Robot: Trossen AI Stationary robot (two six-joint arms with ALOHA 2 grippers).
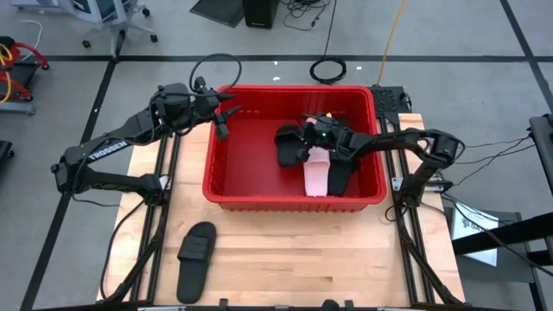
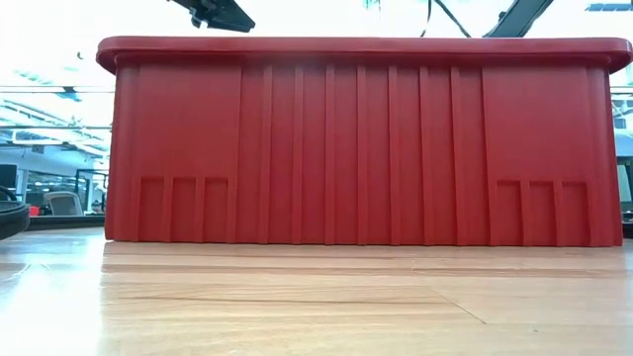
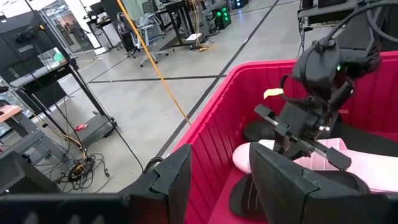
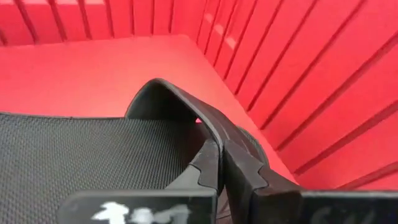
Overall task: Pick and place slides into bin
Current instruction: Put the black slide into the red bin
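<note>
The red bin [image 1: 216, 186] stands mid-table. My right gripper [image 1: 308, 136] is inside it, shut on a black slide [image 1: 287, 147]. A pink slide [image 1: 317, 174] and another black slide [image 1: 342, 177] lie on the bin floor beside it. One more black slide [image 1: 196, 259] lies flat on its sole on the wooden table, near left of the bin; its tip shows in the low view [image 2: 10, 213]. My left gripper [image 1: 223, 119] is open and empty over the bin's far left corner; its fingers show in the left wrist view [image 3: 224, 180]. My right gripper pinches the black slide's strap [image 4: 208, 134] between its two shut fingers, at the strap's edge near where it meets the sole. The fingers come from the table's right, slanting down. The mesh-textured footbed [image 4: 93, 155] lies just under the wrist. Whether the slide is lifted clear does not show.
The bin's tall ribbed wall [image 2: 356, 148] fills the low view. Bare wooden table [image 1: 302, 259] lies between the bin and the near edge. Cables and equipment stands lie on the floor beyond the far edge [image 3: 81, 168].
</note>
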